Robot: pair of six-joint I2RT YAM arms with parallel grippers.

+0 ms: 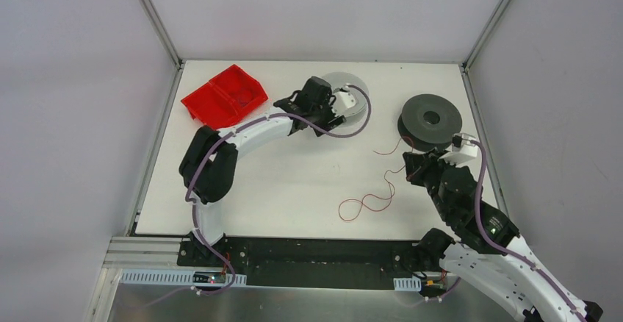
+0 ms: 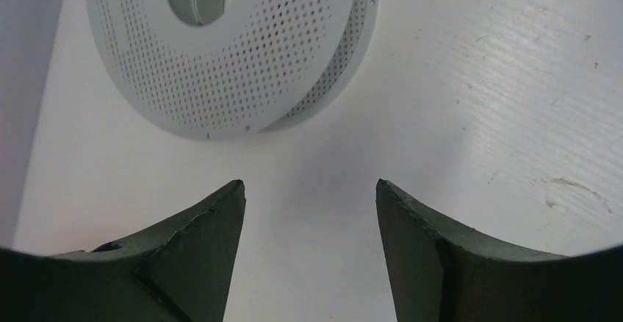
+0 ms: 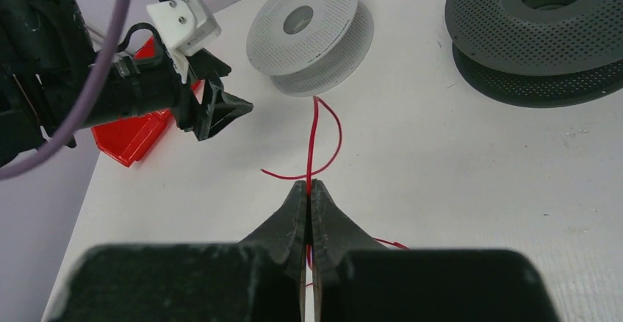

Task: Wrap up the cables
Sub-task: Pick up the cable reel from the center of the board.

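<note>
The right gripper (image 3: pixel 309 184) has its fingers clenched on the thin red cable (image 3: pixel 315 127), which curls loose toward the tabletop's near right side. The left gripper (image 2: pixel 308 184) hovers released by the pale spool (image 2: pixel 279 57). Wrapping is not yet begun; next, the cable likely must reach a spool.

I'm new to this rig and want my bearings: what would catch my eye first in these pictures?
First the thin red cable, curling loosely over the right half of the white table and pinched in the shut right gripper. Next the left gripper, partly open and empty, just short of the light grey spool at the far middle. A dark grey spool lies to its right, and a bright red bin sits in the far left corner.
</note>
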